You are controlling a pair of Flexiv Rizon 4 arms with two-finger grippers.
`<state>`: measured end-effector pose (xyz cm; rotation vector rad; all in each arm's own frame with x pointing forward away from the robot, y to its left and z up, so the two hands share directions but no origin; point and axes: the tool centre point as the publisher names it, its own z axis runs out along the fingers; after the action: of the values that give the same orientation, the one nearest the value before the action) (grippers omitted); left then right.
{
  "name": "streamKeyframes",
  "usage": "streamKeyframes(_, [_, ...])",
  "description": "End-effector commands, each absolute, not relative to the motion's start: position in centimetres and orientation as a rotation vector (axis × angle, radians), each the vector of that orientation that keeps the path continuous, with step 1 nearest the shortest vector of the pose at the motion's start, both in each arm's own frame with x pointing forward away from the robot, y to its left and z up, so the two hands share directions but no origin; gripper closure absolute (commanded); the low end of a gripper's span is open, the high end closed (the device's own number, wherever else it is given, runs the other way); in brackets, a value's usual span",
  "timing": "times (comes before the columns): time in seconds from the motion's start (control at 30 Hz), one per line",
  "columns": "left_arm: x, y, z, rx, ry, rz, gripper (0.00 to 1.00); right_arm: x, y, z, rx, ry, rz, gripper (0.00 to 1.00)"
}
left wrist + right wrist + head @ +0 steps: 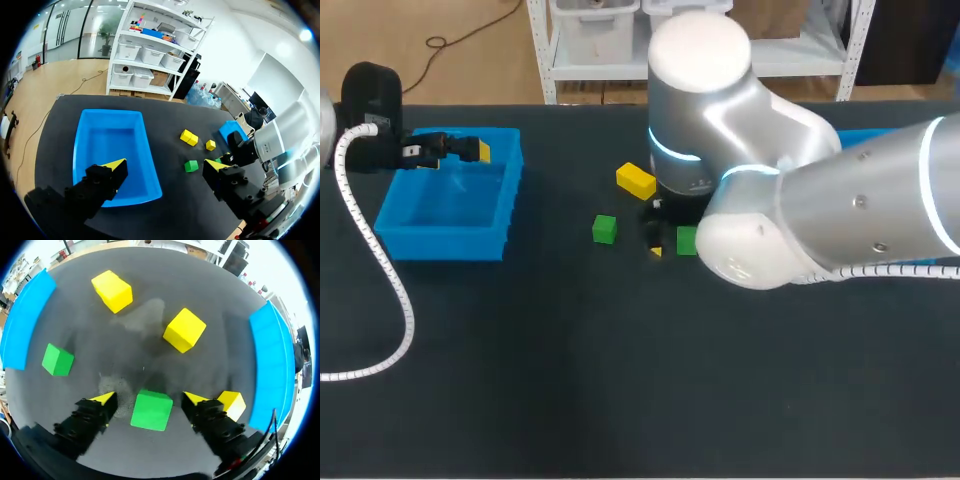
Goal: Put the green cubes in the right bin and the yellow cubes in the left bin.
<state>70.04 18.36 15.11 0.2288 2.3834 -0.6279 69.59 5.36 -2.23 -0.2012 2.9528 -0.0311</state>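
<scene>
You'll find one bin (450, 215) near the worktop's (620, 380) left rear corner, another bin (865, 137) at its right edge, cubes (605, 229) between.

Silver arm (860, 200), white coiled cable (382, 268), yellow-tipped tools (166, 164)

Left tool (165, 167) hangs open, held high; right tool (148, 398) sits low, also open.

right bin (865, 136) mostly hidden, right arm (840, 200) cropped
</scene>
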Motion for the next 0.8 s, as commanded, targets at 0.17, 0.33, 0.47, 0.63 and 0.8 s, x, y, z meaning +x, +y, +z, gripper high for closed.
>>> streamKeyframes(0.17, [70.0, 18.5, 15.0, 0.231, 2.376, -0.635, 0.0, 69.5, 4.7, -1.7, -0.177, 2.927, 0.004, 1.0])
streamKeyframes(0.33, [70.0, 18.5, 15.0, 0.231, 2.376, -0.635, 0.0, 68.7, 4.6, 1.0, -0.258, 2.86, 0.028, 1.0])
streamKeyframes(0.47, [70.0, 18.5, 15.0, 0.231, 2.376, -0.635, 0.0, 67.1, 3.8, 5.1, -0.314, 2.773, 0.078, 1.0])
streamKeyframes(0.63, [70.0, 18.5, 15.0, 0.231, 2.376, -0.635, 0.0, 65.2, 0.0, 8.4, -0.178, 2.738, 0.153, 1.0])
streamKeyframes(0.8, [70.0, 18.5, 15.0, 0.231, 2.376, -0.635, 0.0, 64.9, -5.6, 10.6, -0.036, 2.662, 0.047, 1.0])
